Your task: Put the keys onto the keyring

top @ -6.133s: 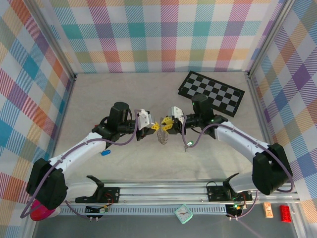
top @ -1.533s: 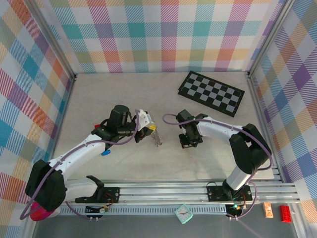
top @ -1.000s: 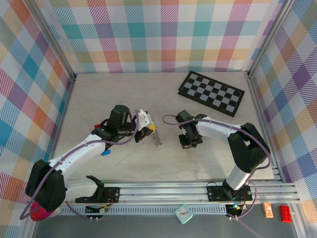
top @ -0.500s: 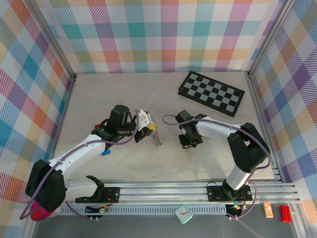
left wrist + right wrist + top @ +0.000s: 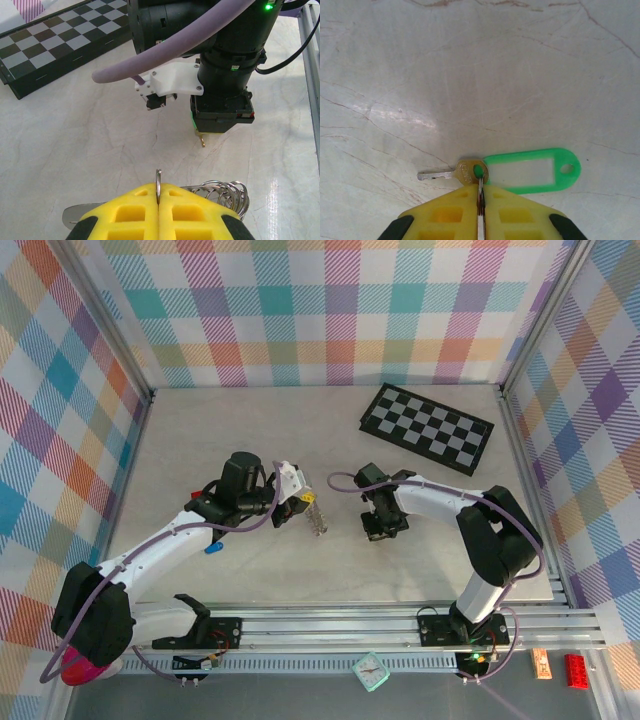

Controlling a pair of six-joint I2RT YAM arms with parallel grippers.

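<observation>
My left gripper (image 5: 301,499) is shut on the keyring (image 5: 158,179), whose thin grey wire stands up edge-on between the yellow pads (image 5: 131,210). A bunch of silvery loops (image 5: 226,192) hangs from it on the right; from above this bunch (image 5: 317,521) dangles below the gripper. My right gripper (image 5: 378,531) points straight down at the table and is shut on the small ring of a key (image 5: 462,174). That brass key and its green tag (image 5: 532,170) lie flat on the table. In the left wrist view the right gripper (image 5: 220,127) stands just beyond the keyring.
A black-and-white chequered board (image 5: 428,428) lies at the back right. A blue key (image 5: 212,548) lies on the table under the left arm. Metal rails (image 5: 330,625) run along the near edge, and plaid walls enclose the table.
Over the last second nothing has visibly moved. Six seconds ago the two grippers met tip to tip; since then the right gripper has swung away and down to the table.
</observation>
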